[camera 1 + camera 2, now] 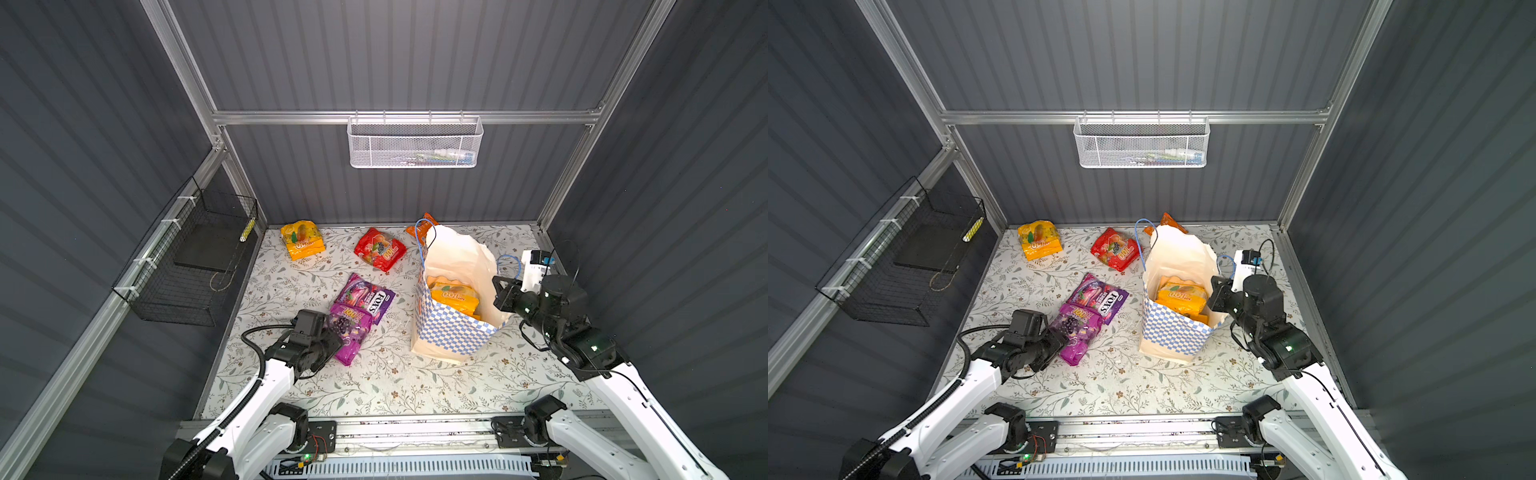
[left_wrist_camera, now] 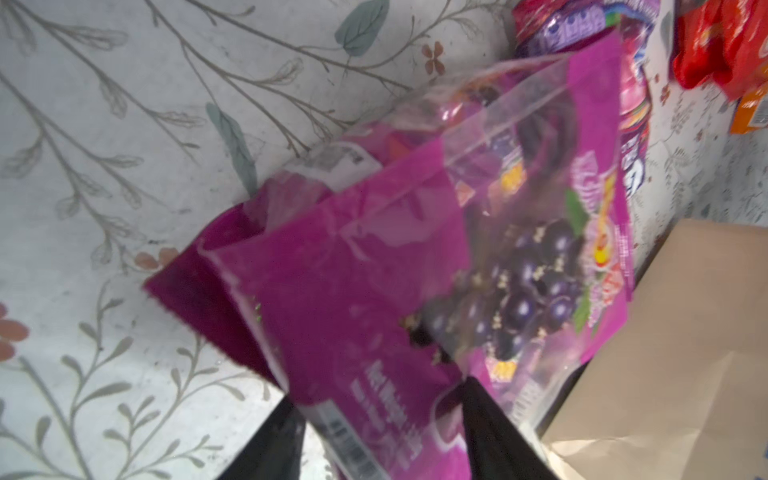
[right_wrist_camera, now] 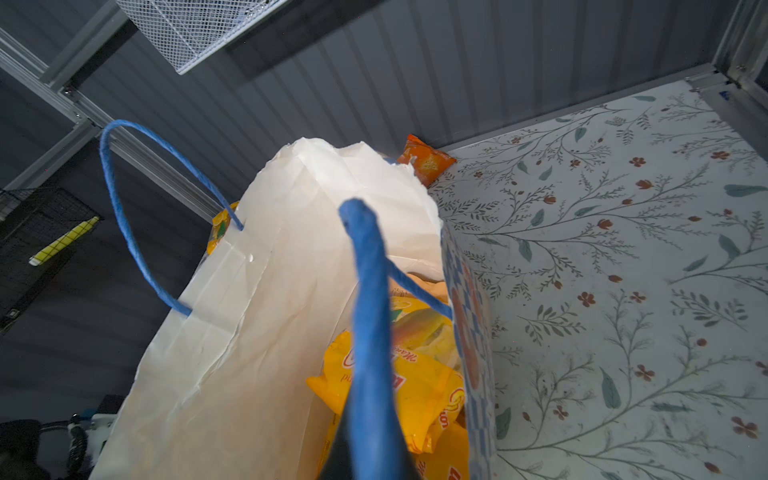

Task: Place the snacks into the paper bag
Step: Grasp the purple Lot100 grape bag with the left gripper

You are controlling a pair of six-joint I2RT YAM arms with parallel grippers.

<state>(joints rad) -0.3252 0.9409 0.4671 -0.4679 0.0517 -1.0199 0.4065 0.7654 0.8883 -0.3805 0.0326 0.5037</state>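
My left gripper (image 1: 334, 332) (image 1: 1061, 334) (image 2: 378, 395) is closing on the edge of the purple grape packet (image 1: 353, 336) (image 2: 374, 270), which is tilted up off the floral table. A FOX'S packet (image 1: 368, 297) lies just behind it. Further back lie a red packet (image 1: 380, 249) and a yellow-orange packet (image 1: 302, 240). A small orange packet (image 1: 424, 226) (image 3: 426, 160) rests behind the paper bag (image 1: 451, 332) (image 3: 249, 332). The bag stands open with yellow packets (image 1: 453, 297) (image 3: 415, 374) inside. My right gripper (image 1: 500, 291) (image 3: 370, 465) is shut on its blue cord handle (image 3: 365, 291).
A white mesh basket (image 1: 413, 143) hangs on the back wall. A black wire basket (image 1: 195, 266) is fixed to the left wall. Dark ribbed walls and metal rails close the table (image 1: 374, 386) on three sides.
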